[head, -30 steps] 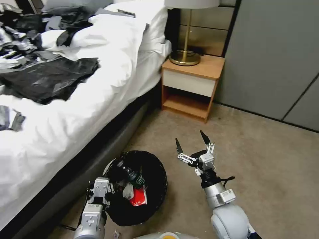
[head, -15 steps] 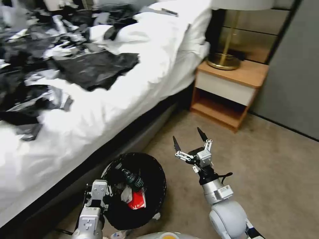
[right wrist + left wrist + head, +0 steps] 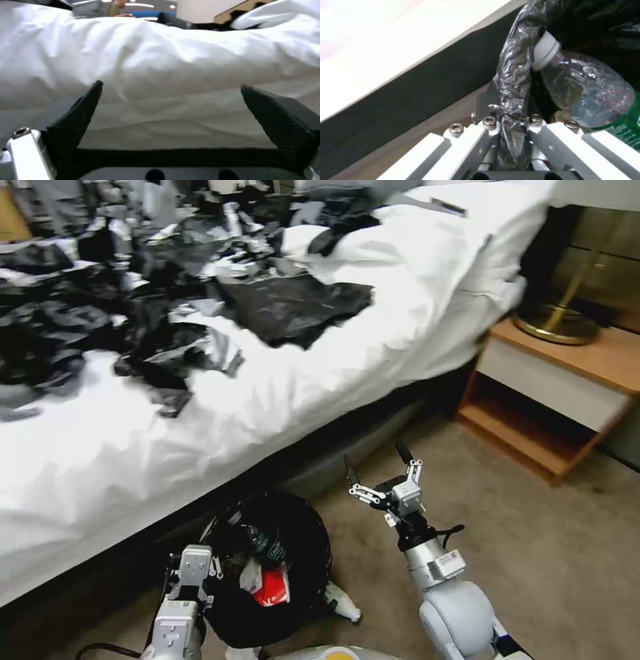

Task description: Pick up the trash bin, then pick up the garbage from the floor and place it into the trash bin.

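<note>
The trash bin (image 3: 319,540), lined with a glossy black bag, is low in the head view beside the bed. My left gripper (image 3: 215,568) is shut on its near-left rim; in the left wrist view the gripper (image 3: 511,117) pinches the crumpled liner (image 3: 515,75). Garbage lies inside the bin: a clear bottle (image 3: 268,546) (image 3: 586,92) with a green label, a red-and-white packet (image 3: 273,589) and white tissue (image 3: 252,575). A small white piece (image 3: 343,603) lies on the carpet against the bin's right side. My right gripper (image 3: 377,470) (image 3: 170,100) hangs open and empty right of the bin, facing the bed.
The bed (image 3: 320,380) with white sheets spans the left and middle, with big black plastic sheets (image 3: 293,307) strewn on top. A wooden nightstand (image 3: 567,380) with a brass lamp base (image 3: 557,323) stands at the right. Bare carpet (image 3: 547,553) lies to the right of my right arm.
The camera has swung left, so the bed and nightstand slid right in the picture. The white piece beside the bin has come into view. Both arms hold their poses.
</note>
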{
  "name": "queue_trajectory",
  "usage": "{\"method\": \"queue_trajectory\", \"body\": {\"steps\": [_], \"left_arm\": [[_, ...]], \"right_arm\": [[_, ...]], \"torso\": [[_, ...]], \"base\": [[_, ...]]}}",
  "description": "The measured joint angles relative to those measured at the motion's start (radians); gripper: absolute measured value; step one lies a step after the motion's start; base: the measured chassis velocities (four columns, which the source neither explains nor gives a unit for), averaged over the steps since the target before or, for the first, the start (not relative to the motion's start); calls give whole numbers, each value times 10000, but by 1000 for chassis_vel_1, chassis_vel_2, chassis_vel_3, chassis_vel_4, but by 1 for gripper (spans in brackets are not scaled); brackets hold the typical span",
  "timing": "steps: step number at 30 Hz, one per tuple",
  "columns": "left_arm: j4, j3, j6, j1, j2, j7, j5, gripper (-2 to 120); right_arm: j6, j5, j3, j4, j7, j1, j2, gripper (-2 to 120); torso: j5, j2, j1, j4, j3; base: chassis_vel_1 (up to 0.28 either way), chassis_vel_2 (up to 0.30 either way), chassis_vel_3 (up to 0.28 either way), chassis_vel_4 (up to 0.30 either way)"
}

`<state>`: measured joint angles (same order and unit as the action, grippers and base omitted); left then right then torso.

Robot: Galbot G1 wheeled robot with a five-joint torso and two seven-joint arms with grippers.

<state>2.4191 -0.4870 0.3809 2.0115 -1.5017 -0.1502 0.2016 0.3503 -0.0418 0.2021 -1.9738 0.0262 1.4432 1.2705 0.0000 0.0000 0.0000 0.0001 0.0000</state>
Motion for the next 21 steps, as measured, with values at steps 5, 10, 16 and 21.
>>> {"method": "queue_trajectory", "body": {"steps": [5,10,16,21], "left_arm": [[-6,15,-10,15,-17,6,-15,0],[-39,93,-10,38,-29,73,-132,0],[-88,236,-56,30,-53,104,-204,0],[-89,215,-85,26,-54,103,-206,0]], "right_arm": [[-165,-307,-88,-49,8,-18,0,100],[-245,-376,-143,-84,30,32,48,100],[-319,-407,-295,-122,40,79,198,100],[-379,-406,-325,-127,78,101,224,100]], "torso": [[0,0,0,0,0],[0,0,1,-2,0],[0,0,0,0,0],[0,0,0,2,0]], "base": [[112,125,133,134],[119,126,127,118],[129,129,123,139],[47,55,70,72]]}}
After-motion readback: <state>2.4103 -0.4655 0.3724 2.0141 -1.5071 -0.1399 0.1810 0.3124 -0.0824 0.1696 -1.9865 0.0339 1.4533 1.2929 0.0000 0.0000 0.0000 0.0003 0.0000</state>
